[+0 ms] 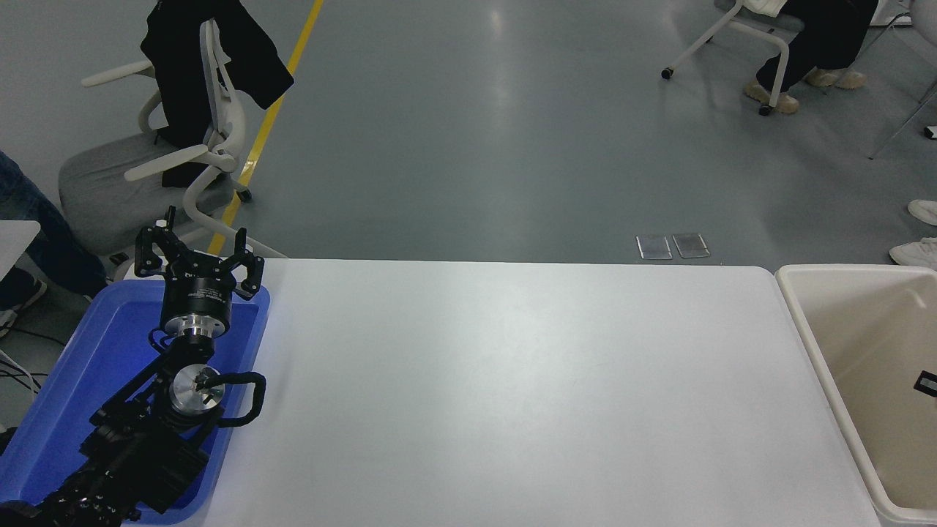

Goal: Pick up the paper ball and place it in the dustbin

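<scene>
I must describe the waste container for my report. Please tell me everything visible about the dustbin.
The dustbin is a large cream-beige bin, plastic by its look, with a thick rounded rim and smooth walls. It stands upright just beyond the right end of the white table, cut off by the picture's right and bottom edges. Its inside looks mostly bare; a small dark mark shows near the right edge. No gripper touches it.

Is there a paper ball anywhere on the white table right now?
No. The white table shows only bare surface between the blue tray and the dustbin, with no paper ball in view.
</scene>
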You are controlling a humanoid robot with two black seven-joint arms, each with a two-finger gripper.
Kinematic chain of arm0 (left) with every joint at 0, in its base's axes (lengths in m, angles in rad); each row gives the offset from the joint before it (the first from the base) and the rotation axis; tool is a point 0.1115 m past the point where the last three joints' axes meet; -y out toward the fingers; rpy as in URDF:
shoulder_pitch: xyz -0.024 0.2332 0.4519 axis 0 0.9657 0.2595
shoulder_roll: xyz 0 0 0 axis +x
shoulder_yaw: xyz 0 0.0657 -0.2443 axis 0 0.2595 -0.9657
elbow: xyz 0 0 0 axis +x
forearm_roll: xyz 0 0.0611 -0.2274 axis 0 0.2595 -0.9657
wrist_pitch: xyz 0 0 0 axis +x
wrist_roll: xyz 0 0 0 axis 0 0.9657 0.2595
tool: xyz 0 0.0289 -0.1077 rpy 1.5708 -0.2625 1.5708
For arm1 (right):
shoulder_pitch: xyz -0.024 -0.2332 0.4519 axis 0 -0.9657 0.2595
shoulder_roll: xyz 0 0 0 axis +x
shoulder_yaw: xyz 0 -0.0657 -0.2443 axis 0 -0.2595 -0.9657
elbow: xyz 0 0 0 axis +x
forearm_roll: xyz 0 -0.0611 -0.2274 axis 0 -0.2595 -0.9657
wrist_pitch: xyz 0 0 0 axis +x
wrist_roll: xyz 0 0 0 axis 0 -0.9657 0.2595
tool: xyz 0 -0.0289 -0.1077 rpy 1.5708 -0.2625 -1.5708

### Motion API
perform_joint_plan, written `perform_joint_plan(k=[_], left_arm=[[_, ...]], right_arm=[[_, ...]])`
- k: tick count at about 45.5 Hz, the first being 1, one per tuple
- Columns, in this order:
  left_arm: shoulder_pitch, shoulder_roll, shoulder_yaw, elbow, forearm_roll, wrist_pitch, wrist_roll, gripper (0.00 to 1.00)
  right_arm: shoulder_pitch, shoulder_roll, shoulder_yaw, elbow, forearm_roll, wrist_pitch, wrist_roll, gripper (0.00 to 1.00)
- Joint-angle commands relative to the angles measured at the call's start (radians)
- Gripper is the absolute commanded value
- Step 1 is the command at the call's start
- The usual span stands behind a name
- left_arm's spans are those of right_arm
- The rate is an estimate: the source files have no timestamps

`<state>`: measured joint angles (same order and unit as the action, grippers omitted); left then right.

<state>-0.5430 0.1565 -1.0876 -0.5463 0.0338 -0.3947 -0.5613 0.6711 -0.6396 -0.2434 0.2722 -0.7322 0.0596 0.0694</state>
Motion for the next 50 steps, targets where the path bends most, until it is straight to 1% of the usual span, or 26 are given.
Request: perform_joint_plan(k=[1,10,11,12,13,14,15,16,17,18,19,43,50], left_arm=[[0.0,0.0,0.0,0.0,0.0,-0.001,0.0,0.99],[0.0,0.0,0.0,0.0,0.0,0.0,0.0,0.99],[0.0,0.0,0.0,0.0,0.0,0.0,0.0,0.99],[0.0,0.0,0.0,0.0,0.0,0.0,0.0,0.99],[0.0,0.0,0.0,0.0,0.0,0.0,0.0,0.99],[0.0,0.0,0.0,0.0,0.0,0.0,0.0,0.99],[0.0,0.0,0.0,0.0,0.0,0.0,0.0,0.99],[0.0,0.0,0.0,0.0,0.0,0.0,0.0,0.99],[0.0,0.0,0.0,0.0,0.0,0.0,0.0,0.99],[0.0,0.0,0.0,0.0,0.0,0.0,0.0,0.99],[0.0,0.0,0.0,0.0,0.0,-0.001,0.001,0.99],[0.0,0.0,0.0,0.0,0.0,0.0,0.001,0.99],[0.0,0.0,0.0,0.0,0.0,0.0,0.0,0.99]], right_arm=[[0.015,0.003,0.003,0.002,0.0,-0.009,-0.002,0.0],[0.028,0.011,0.003,0.002,0.0,-0.011,0.0,0.0],[0.03,0.009,0.003,0.002,0.0,-0.011,0.0,0.05],[0.03,0.009,0.003,0.002,0.0,-0.009,0.0,0.11],[0.03,0.009,0.003,0.001,0.0,-0.009,0.0,0.23],[0.03,0.011,0.003,0.002,0.0,-0.011,0.0,0.43],[0.031,0.011,0.004,0.002,0.0,-0.011,0.0,0.61],[0.031,0.011,0.006,0.002,0.002,-0.011,0.0,0.7],[0.033,0.011,0.012,0.002,0.002,-0.009,0.0,0.74],[0.033,0.011,0.015,0.002,0.001,-0.009,0.0,0.82],[0.033,0.011,0.016,0.004,0.002,-0.006,0.0,1.0],[0.044,0.009,0.036,0.025,0.002,-0.009,0.0,1.0],[0.073,0.006,0.133,0.082,0.002,-0.011,0.0,1.0]])
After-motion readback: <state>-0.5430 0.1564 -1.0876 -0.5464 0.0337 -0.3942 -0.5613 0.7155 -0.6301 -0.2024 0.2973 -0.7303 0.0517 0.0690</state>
